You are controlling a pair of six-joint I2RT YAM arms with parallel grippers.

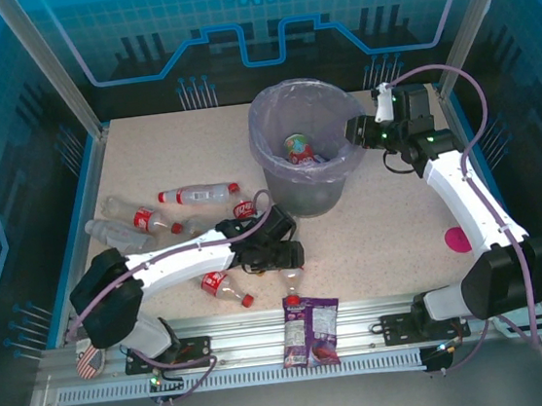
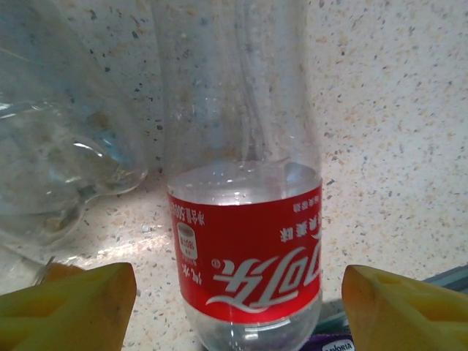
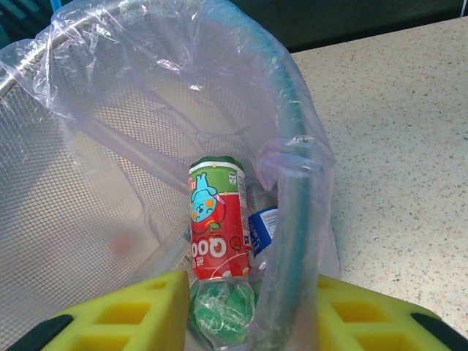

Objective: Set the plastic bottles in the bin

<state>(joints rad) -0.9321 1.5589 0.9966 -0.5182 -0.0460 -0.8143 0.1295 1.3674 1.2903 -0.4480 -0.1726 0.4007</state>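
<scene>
Left claw [image 2: 240, 285] sits low over the speckled beige tabletop [image 2: 395, 131], pads spread wide. Between them lies a clear plastic bottle with a red label [image 2: 245, 241]. To its left crowds another clear bottle [image 2: 66, 146]; to its right the surface is bare. Right claw [image 3: 252, 300] is closed on the rim of the round grey bin lined with lilac plastic [image 3: 287, 219], with a red-and-green labelled bottle [image 3: 218, 219] inside, just beyond the pads.

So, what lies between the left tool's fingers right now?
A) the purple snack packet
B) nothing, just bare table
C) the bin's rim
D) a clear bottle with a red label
D: in the left wrist view a clear bottle with a red label lies between the left tool's yellow fingers. The table shows on both sides of it, so the jaws stand open around it.
</scene>
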